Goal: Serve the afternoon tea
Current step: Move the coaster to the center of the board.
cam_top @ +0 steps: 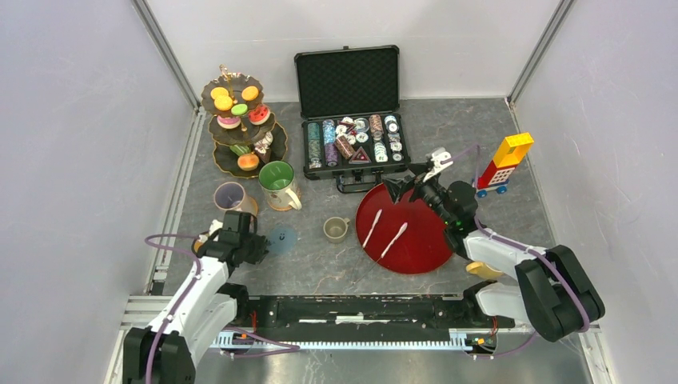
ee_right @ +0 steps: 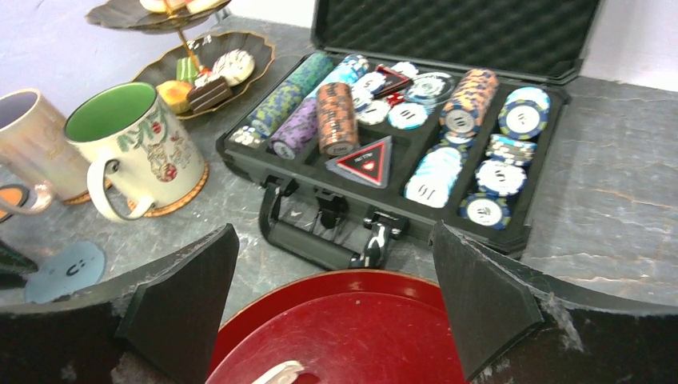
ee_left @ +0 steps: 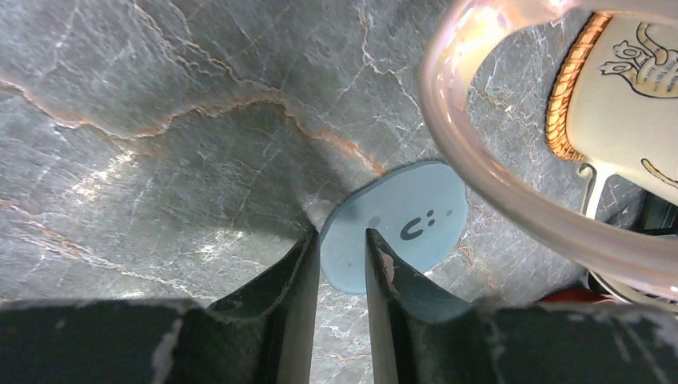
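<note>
The dark three-tier stand (cam_top: pixel 240 120) with toy sweets stands at the back left. A green-lined mug (cam_top: pixel 277 182) and a lavender mug (cam_top: pixel 231 196) stand in front of it, both also in the right wrist view (ee_right: pixel 136 148). A small beige cup (cam_top: pixel 336 230) sits mid-table. My left gripper (cam_top: pixel 260 242) points down at a round blue coaster (ee_left: pixel 400 220), jaws a narrow gap apart, fingertips at its near edge (ee_left: pixel 340 240). My right gripper (cam_top: pixel 400 190) is wide open and empty (ee_right: pixel 334 228) above the far rim of the red plate (ee_right: pixel 352 320).
The red plate (cam_top: pixel 420 240) holds two white spoons (cam_top: pixel 393 240). An open black case of poker chips (cam_top: pixel 352 140) stands behind it, and a red-yellow block tower (cam_top: pixel 504 164) at the right. A translucent pink mug handle (ee_left: pixel 480 160) curves close over the left gripper.
</note>
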